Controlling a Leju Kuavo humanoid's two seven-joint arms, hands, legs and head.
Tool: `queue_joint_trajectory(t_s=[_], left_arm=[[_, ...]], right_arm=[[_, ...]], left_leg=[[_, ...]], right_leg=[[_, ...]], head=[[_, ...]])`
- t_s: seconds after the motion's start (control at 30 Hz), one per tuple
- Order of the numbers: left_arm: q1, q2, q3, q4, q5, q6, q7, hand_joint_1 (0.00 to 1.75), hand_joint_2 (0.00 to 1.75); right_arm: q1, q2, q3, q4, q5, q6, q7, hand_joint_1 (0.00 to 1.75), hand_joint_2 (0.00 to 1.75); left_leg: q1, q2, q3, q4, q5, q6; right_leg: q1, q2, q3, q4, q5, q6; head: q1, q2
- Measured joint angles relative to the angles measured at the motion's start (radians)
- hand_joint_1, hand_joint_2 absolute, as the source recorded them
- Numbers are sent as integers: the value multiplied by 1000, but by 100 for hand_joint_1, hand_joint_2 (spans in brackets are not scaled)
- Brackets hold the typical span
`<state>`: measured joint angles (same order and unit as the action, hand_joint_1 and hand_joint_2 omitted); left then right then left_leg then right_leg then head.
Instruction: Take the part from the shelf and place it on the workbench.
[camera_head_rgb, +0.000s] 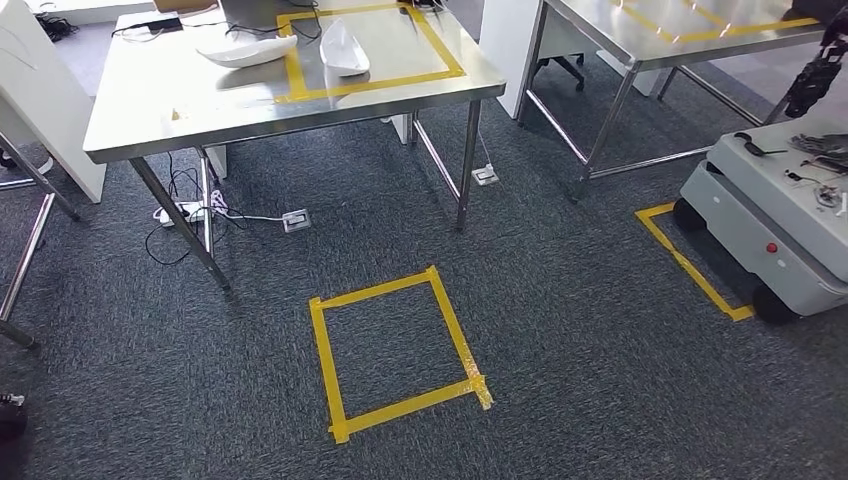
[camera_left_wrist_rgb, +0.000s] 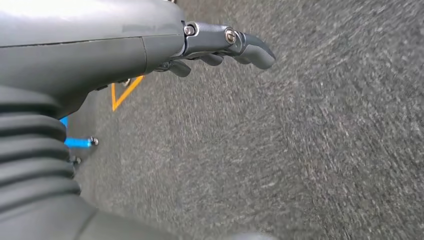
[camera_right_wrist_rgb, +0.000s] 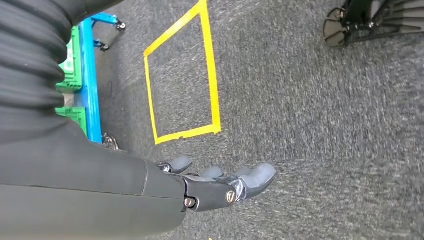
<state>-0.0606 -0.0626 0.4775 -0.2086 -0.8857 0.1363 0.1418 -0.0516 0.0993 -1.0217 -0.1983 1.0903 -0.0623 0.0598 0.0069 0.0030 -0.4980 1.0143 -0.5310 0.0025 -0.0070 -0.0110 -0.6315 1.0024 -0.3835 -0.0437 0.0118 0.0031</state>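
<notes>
A: The part (camera_head_rgb: 344, 47), where does it lie?

B: A white moulded shell on the steel workbench (camera_head_rgb: 150, 110), inside the yellow tape rectangle (camera_head_rgb: 368, 50) marked on the top. Its long axis runs away from the camera, pointed end toward the far side of the table. A second white part (camera_head_rgb: 246, 50) lies just beside it to the left, outside the tape, its long axis across the table.

A: And the hands?

B: The left hand (camera_left_wrist_rgb: 220, 47) hangs over grey carpet (camera_head_rgb: 560, 330), fingers stretched out almost straight and a little apart, holding nothing. The right hand (camera_right_wrist_rgb: 220, 182) hangs the same way, fingers extended, loosely spread, with nothing in them.

A: What is under them?

B: Near the right hand, a yellow tape square (camera_right_wrist_rgb: 182, 75) on the carpet, with a blue frame (camera_right_wrist_rgb: 90, 75) carrying green bins beside it. From the head, another taped floor square (camera_head_rgb: 395, 350) lies in front of the workbench, and a grey wheeled cart (camera_head_rgb: 780, 220) stands at the right.
</notes>
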Motion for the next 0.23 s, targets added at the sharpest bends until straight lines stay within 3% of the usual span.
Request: queue_joint_trajectory(t_s=[0.03, 0.13, 0.17, 0.23], left_arm=[[5, 1, -8, -3, 20, -4, -3, 0, 175], [18, 4, -33, -14, 81, -12, -12, 0, 44], [22, 5, -41, -18, 100, -15, -15, 0, 0], [28, 6, -54, -23, 129, -19, -20, 0, 0]], right_arm=[[4, -3, 19, -4, -25, 1, -1, 0, 131], [19, -9, 84, -15, -100, 5, -4, 0, 0], [24, -10, 105, -18, -123, 5, -4, 0, 0], [31, -11, 138, -24, -158, 6, -5, 0, 0]], left_leg=[[-1, 1, -2, 1, 1, 1], [-2, 2, -5, 2, 2, 3], [-2, 3, -5, 2, 2, 3], [-3, 3, -6, 2, 2, 3]], right_leg=[[-1, 0, 0, -2, 5, 5], [-2, 2, -1, -6, 13, 28], [-3, 2, -1, -7, 13, 34], [-4, 2, -1, -7, 13, 43]], head=[[0, 0], [0, 0], [0, 0], [0, 0]])
